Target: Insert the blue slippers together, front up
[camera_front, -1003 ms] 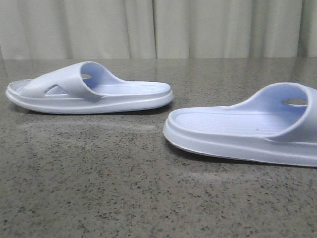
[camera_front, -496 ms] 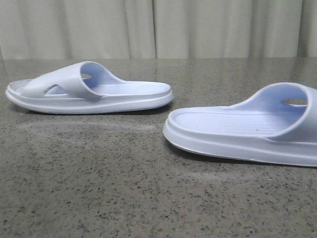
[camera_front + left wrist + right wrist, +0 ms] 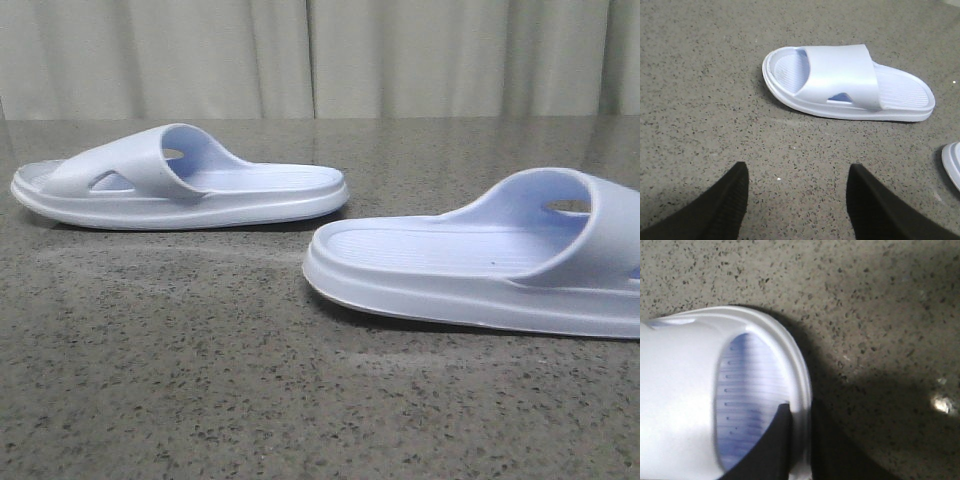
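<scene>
On the speckled worktop [image 3: 200, 380], the right fingers [image 3: 799, 440] pinch the toe rim of the near-right slipper [image 3: 470, 270], a thin hold that may slip and twist it off line with the far-left slipper [image 3: 180, 180], while the left fingers [image 3: 797, 205] hang wide and empty.

My front view is evenly lit and sharp; soft sheen streaks the table [image 3: 200, 330]. My right wrist view is dim, close-up blurred, shadowed toward five o'clock.
</scene>
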